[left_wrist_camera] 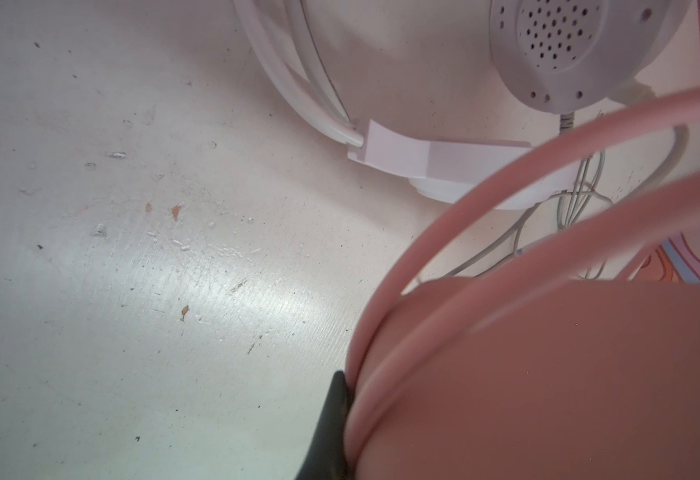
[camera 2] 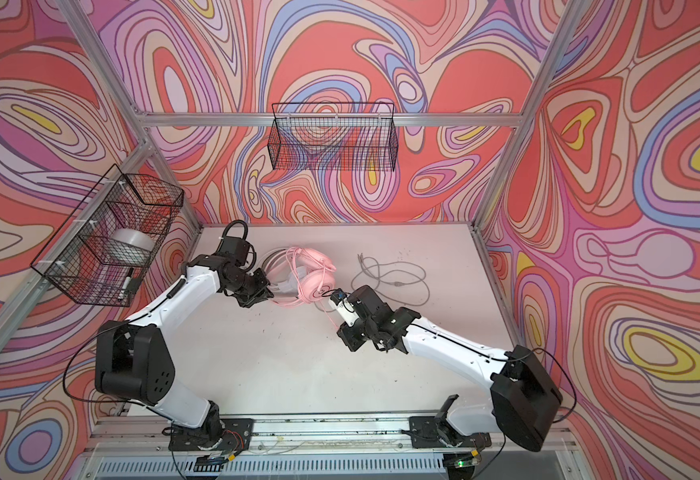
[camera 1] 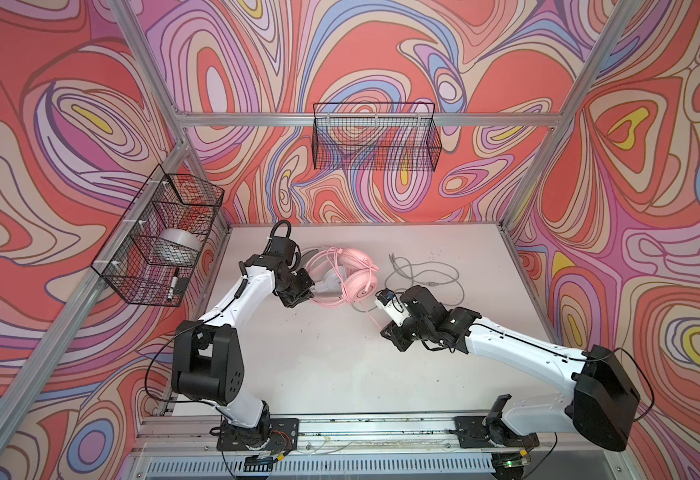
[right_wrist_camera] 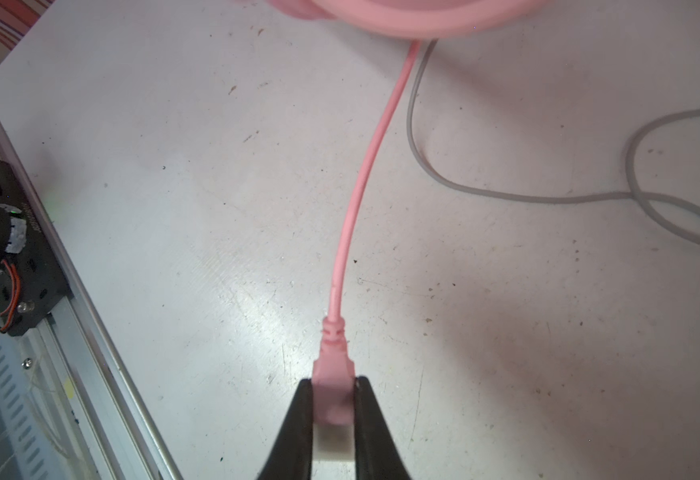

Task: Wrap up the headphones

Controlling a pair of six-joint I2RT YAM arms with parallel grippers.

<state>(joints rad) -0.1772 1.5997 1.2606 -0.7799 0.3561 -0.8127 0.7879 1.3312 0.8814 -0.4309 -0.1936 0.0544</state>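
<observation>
Two claws are clenched. The right gripper [right_wrist_camera: 333,380] pinches the pink plug [right_wrist_camera: 333,357] between its black jaws. From there the pink cable [right_wrist_camera: 364,174] runs in a lightly bowed line up to the pink headset [right_wrist_camera: 402,12]. The left gripper [camera 1: 298,296] is closed at the pink headband [left_wrist_camera: 547,374]. In the left wrist view one black finger [left_wrist_camera: 333,411] presses against the band, and the other finger is hidden behind it. The pink headset sits toward the back middle of the table [camera 1: 319,365], overlapping the white headset [camera 1: 331,283]. The white headset's grey cable [camera 1: 427,276] sprawls in loose loops just to the right.

The step in hand looks like winding the pink cable onto its headset. To do it well, the left claw should anchor the band firmly. The right claw should carry the plug around with light, even tension and no jerks. Near the ear cup the grey cable lies just beside the pink one, so the path should stay clear of it or it may get caught into the coil. A hard pull would likely drag both headsets.
</observation>
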